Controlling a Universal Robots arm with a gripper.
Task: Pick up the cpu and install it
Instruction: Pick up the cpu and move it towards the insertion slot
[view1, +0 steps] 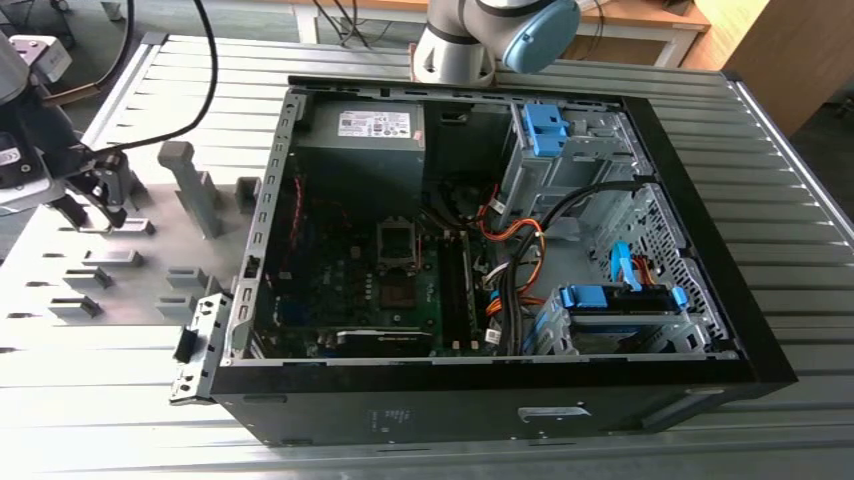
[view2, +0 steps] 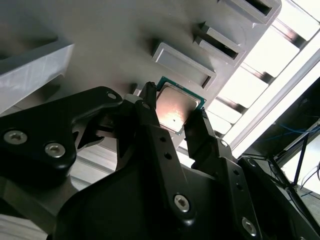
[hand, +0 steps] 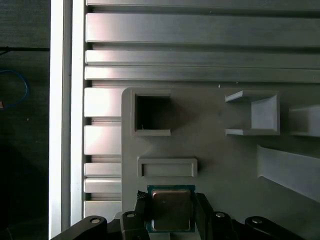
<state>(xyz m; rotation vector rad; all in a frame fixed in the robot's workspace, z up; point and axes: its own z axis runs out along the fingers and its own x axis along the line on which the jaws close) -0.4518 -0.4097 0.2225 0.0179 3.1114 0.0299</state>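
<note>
Cpu sits clamped in our gripper. We hold it just beside a shallow grey holder block.

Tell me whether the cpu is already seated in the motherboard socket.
No: in the first wrist view the tool grips the cpu by its edges over the grey holder plate.

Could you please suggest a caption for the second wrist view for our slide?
The hand grips the cpu by two opposite edges over the grey holder plate.
</note>
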